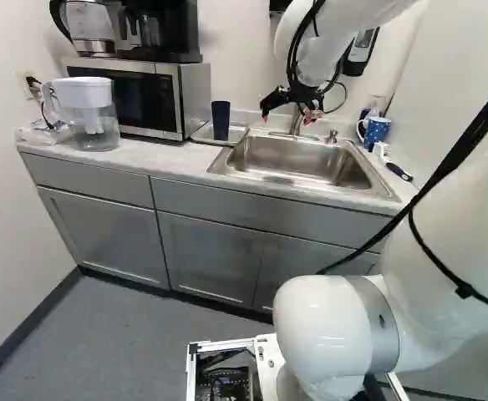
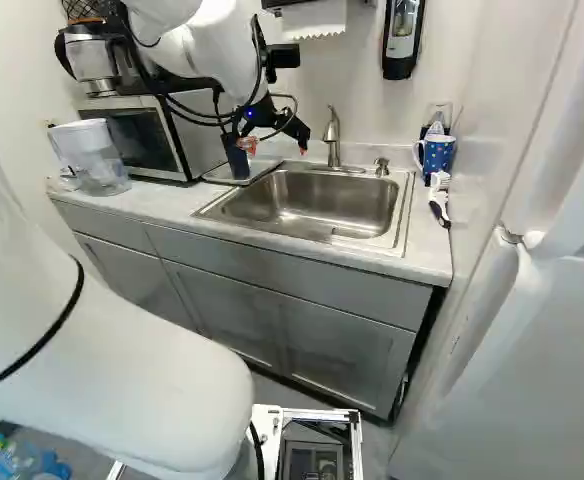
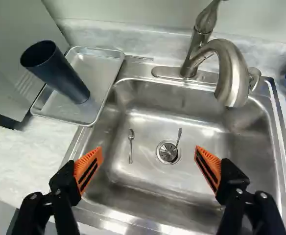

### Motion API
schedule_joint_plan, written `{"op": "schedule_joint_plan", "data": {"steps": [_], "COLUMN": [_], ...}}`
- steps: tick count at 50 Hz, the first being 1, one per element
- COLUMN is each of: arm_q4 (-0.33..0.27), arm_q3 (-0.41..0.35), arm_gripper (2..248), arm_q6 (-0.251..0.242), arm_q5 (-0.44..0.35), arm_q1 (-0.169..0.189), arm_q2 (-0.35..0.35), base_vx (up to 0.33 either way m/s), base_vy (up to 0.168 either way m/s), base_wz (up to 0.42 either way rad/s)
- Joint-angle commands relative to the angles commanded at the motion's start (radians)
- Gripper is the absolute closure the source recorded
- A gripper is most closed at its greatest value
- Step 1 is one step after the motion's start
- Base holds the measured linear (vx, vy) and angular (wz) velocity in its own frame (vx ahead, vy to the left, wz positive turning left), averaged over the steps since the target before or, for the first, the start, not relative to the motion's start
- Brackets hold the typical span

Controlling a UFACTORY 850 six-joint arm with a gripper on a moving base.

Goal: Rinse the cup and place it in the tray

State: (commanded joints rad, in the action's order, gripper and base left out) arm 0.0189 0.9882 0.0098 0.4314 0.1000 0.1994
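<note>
The cup (image 3: 59,73) is held by nothing, stood in the tray (image 3: 101,63) ahead of wide-spread fingers (image 3: 88,169); placing seems done, withdrawal called for.

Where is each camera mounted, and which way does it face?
Left base view: on the base, behind and left of the white arm, facing ahead and slightly down; the arm fills its right side.
Right base view: behind and right of the arm, facing the same way; the arm fills its left side.
Wrist view: on the wrist, looking down past the open, orange-padded black fingers.
All three share the stainless steel sink, tall dark blue cup and shallow metal tray.
</note>
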Motion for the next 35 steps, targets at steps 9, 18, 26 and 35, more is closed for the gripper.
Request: {"op": "schedule_joint_plan", "data": {"steps": [9,18,26,35], "arm_q4": [0.0,0.0,0.0,0.0], "arm_q3": [0.0,0.0,0.0,0.0], "arm_gripper": [3,3,3,3], "arm_q6": [0.0,0.0,0.0,0.0], "arm_q5": [0.0,0.0,0.0,0.0], "arm_q1": [0.0,0.0,0.0,0.0], "arm_q2": [0.0,0.0,0.0,0.0], "base_vx": [-0.016,-0.077,-0.118,-0.142], "base_vy": [0.011,0.039,0.06,0.069], "base_wz": [-0.001,-0.004,-0.008,-0.009]}}
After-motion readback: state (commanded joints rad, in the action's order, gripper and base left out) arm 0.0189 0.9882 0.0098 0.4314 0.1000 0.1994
